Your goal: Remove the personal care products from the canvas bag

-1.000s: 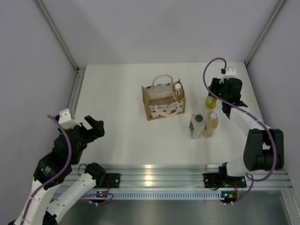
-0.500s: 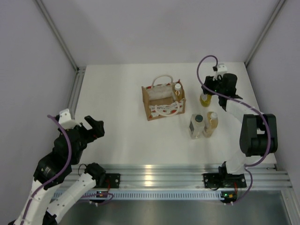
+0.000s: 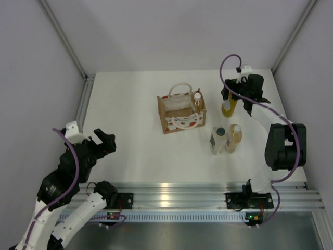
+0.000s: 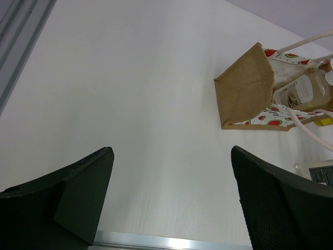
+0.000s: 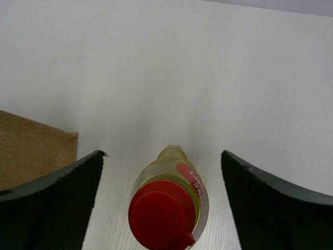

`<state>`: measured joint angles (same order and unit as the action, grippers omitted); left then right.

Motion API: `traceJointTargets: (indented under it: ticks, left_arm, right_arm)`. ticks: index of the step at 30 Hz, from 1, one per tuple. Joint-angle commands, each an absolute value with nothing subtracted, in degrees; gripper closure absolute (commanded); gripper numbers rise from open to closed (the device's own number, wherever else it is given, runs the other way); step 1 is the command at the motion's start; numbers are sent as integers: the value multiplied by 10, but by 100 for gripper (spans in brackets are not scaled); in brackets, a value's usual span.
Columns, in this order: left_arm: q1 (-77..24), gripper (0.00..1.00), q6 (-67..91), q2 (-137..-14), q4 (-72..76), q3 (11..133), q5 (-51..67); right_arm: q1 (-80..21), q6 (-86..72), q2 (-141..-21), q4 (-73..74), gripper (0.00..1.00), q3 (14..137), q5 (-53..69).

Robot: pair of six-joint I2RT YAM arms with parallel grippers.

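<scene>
A white table seen from above. Near its centre stands a boxy tan canvas bag with an amber white-capped bottle upright inside. The left claw, spread wide, hovers at 8 o'clock. The right claw, spread, straddles without touching a yellow red-capped bottle at 3 o'clock. A clear squarish grey-capped bottle and a second amber bottle stand at 4 o'clock.

Print on the amber bottle is unreadably blurred.
</scene>
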<state>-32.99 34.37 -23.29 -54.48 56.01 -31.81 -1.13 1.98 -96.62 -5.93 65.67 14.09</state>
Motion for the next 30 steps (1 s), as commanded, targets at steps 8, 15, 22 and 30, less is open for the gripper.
traceJointTargets:
  ticks: [8, 15, 22, 30]
  left_arm:
    - [-330, 2, 339, -224, -528, 557, -320]
    - [-330, 2, 344, -228, -527, 555, -332]
    - [-330, 2, 342, -249, -527, 555, -330]
    - [-330, 2, 343, -246, -527, 555, -333]
  right_arm:
    - [-26, -21, -868, -29, 0, 698, 103]
    - [-160, -7, -802, 51, 1, 751, -40]
    - [-271, -83, -839, 156, 20, 838, -95]
    - [-333, -107, -919, 256, 32, 916, -193]
